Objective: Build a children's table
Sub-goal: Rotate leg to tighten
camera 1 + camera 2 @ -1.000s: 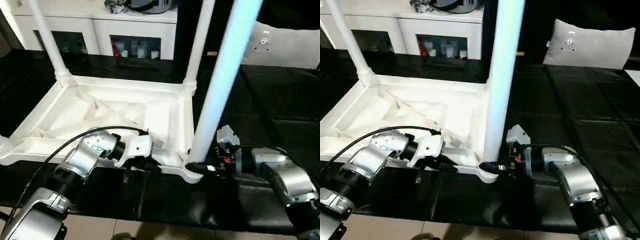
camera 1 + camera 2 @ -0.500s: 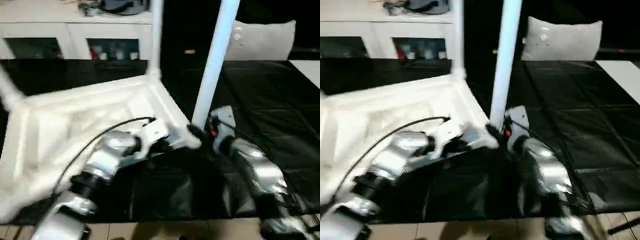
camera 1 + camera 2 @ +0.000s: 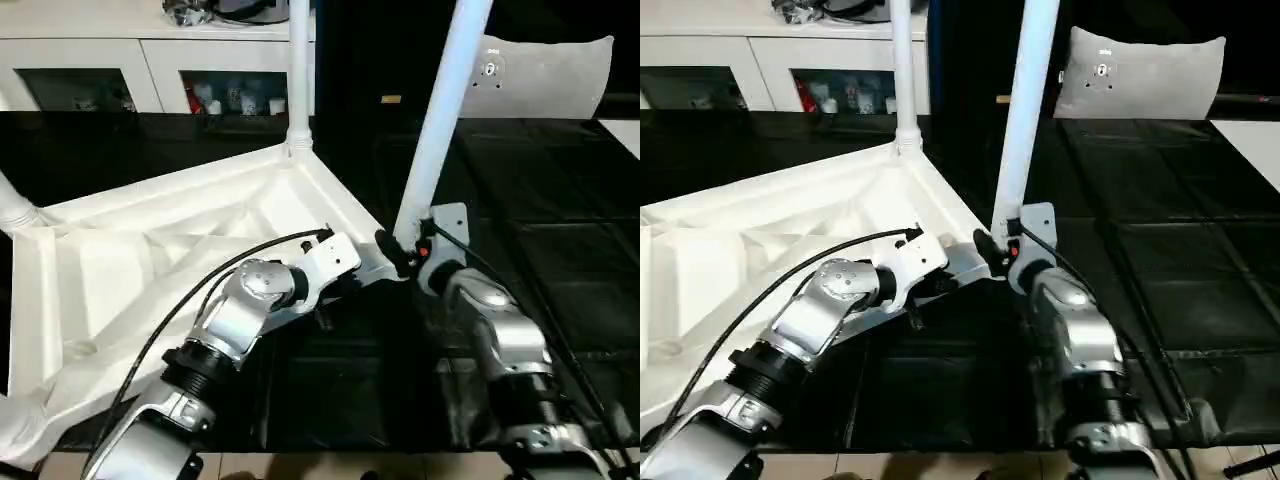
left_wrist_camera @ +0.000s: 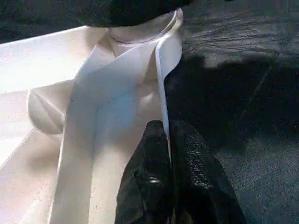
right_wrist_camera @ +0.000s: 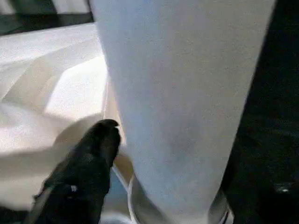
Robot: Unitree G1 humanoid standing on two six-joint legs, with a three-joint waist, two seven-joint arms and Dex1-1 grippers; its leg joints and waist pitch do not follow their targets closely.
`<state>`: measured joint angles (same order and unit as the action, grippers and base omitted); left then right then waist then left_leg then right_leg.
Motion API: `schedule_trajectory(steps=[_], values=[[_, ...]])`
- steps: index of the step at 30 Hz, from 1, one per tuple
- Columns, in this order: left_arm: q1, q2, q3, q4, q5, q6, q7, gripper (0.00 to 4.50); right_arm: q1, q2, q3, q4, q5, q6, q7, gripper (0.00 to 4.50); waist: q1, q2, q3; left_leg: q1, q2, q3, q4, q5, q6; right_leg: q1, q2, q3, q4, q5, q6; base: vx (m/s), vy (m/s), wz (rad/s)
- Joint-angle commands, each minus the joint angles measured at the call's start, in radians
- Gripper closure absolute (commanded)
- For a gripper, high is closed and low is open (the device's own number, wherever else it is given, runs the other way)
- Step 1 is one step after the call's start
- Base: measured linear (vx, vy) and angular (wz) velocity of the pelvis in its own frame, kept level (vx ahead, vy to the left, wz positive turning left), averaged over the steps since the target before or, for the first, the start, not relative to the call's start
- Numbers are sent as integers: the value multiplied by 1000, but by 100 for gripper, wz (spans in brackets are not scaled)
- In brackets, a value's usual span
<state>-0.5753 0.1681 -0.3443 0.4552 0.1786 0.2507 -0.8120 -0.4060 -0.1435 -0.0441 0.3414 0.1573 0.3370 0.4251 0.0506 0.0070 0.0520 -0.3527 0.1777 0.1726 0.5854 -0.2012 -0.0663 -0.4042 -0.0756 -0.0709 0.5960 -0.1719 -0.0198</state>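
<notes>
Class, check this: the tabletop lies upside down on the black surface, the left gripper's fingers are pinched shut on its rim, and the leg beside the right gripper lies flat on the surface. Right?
Not quite. The leg beside the right gripper stands upright in the corner socket, as the left eye view shows. The rest holds: the tabletop lies ribbed side up, and the left gripper is shut on its rim.

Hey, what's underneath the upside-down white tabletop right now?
The tabletop lies ribs-up on the black work surface, which shows all around it. Whatever sits directly beneath the tabletop is covered, so I can't tell.
</notes>
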Motion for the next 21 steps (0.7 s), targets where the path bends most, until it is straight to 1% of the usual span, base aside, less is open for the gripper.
schedule_trajectory(steps=[1,2,3,4,5,6,7,8,9,10,12,13,15,16,17,18,20,21], values=[[-14,23,-11,13,6,-46,-29,450,21,-17,9,-24,20,11,51,86,5,-3,-64,-4,41,-11,-62,-141,72,62,-68,48,-75,-216,-198,0,0,0],[-17,47,-7,35,13,-63,-40,450,44,-54,17,-50,32,5,120,74,6,-1,-63,-5,42,-12,-63,-150,69,62,-69,48,-76,-235,-193,0,0,0],[-17,47,-7,35,13,-63,-40,450,44,-54,17,-50,32,5,120,63,8,-3,-63,-3,41,-11,-62,-157,70,61,-68,47,-80,-247,-187,0,0,0],[-19,60,-6,47,15,-77,-49,450,53,-72,17,-63,37,-1,148,63,9,-3,-62,-3,44,-12,-65,-162,64,60,-70,48,-78,-260,-185,0,0,0],[-19,60,-6,47,15,-77,-49,450,53,-72,17,-63,37,-1,148,53,9,-3,-62,-3,43,-13,-65,-170,60,60,-69,47,-81,-278,-180,0,0,0],[-23,76,-5,61,14,-95,-61,450,65,-102,22,-80,41,-8,193,42,8,-3,-61,-4,43,-14,-66,-175,56,60,-69,46,-81,-288,-177,0,0,0],[-26,98,-11,76,13,-124,-86,450,81,-149,38,-99,34,-29,253,23,9,-4,-60,-4,42,-13,-65,-180,59,60,-68,46,-84,-299,-170,0,0,0],[-27,113,-17,85,11,-145,-108,450,89,-186,52,-108,28,-32,295,23,13,-4,-60,-1,44,-14,-65,-187,60,59,-70,47,-86,-311,-162,0,0,0],[-29,131,-26,95,10,-168,-135,450,97,-230,66,-119,31,-15,350,17,15,-7,-61,-3,43,-14,-64,-183,65,62,-69,47,-83,-306,-158,0,0,0],[-29,138,-30,100,11,-177,-145,450,100,-249,72,-125,37,-4,379,3,15,-7,-60,-4,43,-14,-65,-182,70,61,-69,48,-84,-307,-157,0,0,0],[-28,160,-44,115,7,-238,-189,450,107,-296,83,-136,45,-25,450,3,13,-8,-60,-5,43,-13,-63,-175,76,60,-70,47,-82,-300,-167,0,0,0],[-26,170,-52,119,2,-262,-220,450,102,-309,79,-132,49,-36,467,3,13,-9,-61,-6,41,-13,-62,-175,78,60,-70,45,-84,-308,-166,0,0,0],[-23,187,-66,125,-10,-295,-272,450,91,-332,70,-121,58,-54,505,3,15,-9,-63,-4,44,-13,-61,-164,78,58,-72,46,-82,-304,-173,0,0,0],[-23,187,-66,125,-10,-295,-272,450,91,-332,70,-121,58,-54,505,3,16,-9,-63,-3,45,-13,-61,-161,79,57,-71,46,-81,-297,-178,0,0,0],[-19,201,-76,121,-16,-313,-313,450,86,-359,80,-125,68,-51,561,3,17,-10,-64,-4,46,-12,-60,-153,82,59,-71,46,-77,-276,-189,0,0,0],[-16,212,-84,118,-25,-337,-352,450,83,-383,91,-126,72,-57,610,3,21,-8,-65,0,49,-11,-60,-148,88,56,-71,47,-75,-252,-202,0,0,0],[-12,221,-90,113,-34,-355,-385,450,80,-400,100,-127,74,-60,647,3,24,-8,-65,0,51,-11,-59,-142,92,57,-70,48,-70,-222,-216,0,0,0],[-6,229,-94,97,-59,-376,-439,450,76,-419,115,-127,86,-69,707,3,32,-11,-65,-1,52,-9,-58,-142,96,59,-72,47,-66,-205,-227,0,0,0]])
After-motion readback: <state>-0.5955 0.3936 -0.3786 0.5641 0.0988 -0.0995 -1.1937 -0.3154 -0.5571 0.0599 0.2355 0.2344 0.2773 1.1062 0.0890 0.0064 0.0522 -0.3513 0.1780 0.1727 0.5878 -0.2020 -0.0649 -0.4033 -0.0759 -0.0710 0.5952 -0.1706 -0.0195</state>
